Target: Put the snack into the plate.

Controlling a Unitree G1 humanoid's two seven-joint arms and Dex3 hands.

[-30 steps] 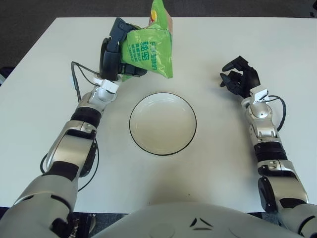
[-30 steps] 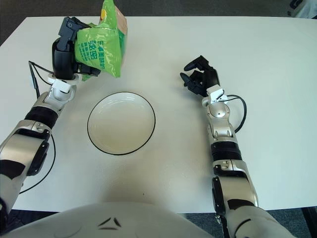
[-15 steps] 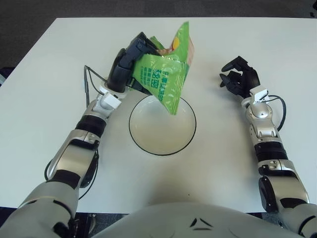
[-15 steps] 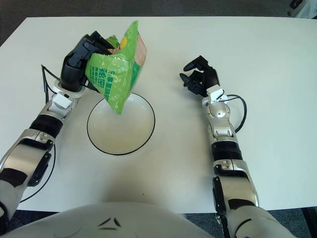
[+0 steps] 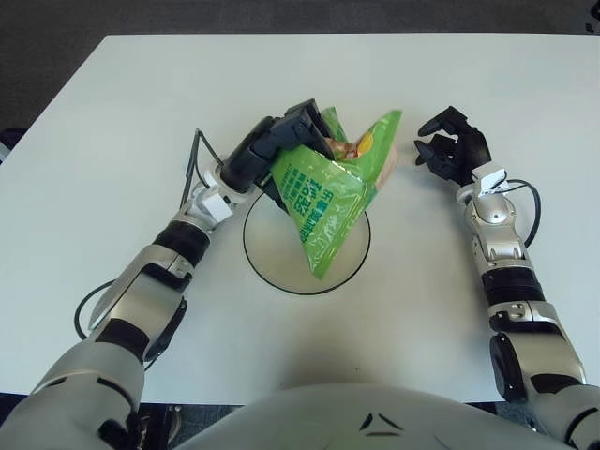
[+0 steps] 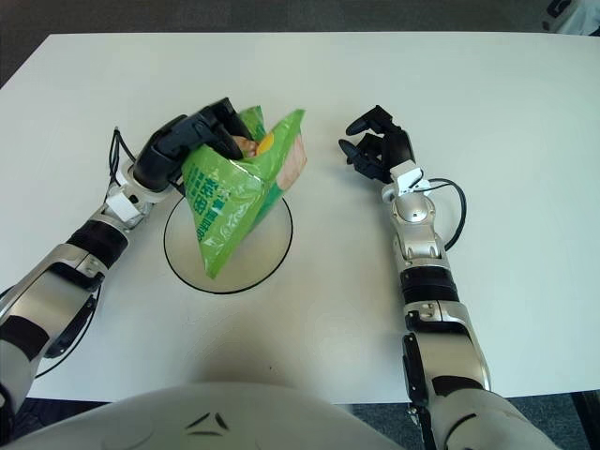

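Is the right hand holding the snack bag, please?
No, the left hand grips the snack bag over the plate; the right hand is open beside it.

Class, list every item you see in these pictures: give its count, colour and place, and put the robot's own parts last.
snack bag: one, green, held tilted over the plate, lower corner pointing into it.
plate: one, white with dark rim, table centre, partly hidden by the bag.
table: one, white, under everything.
left hand: one, black, gripping the bag's upper end above the plate's far-left rim.
right hand: one, black, right of the plate, holding nothing.
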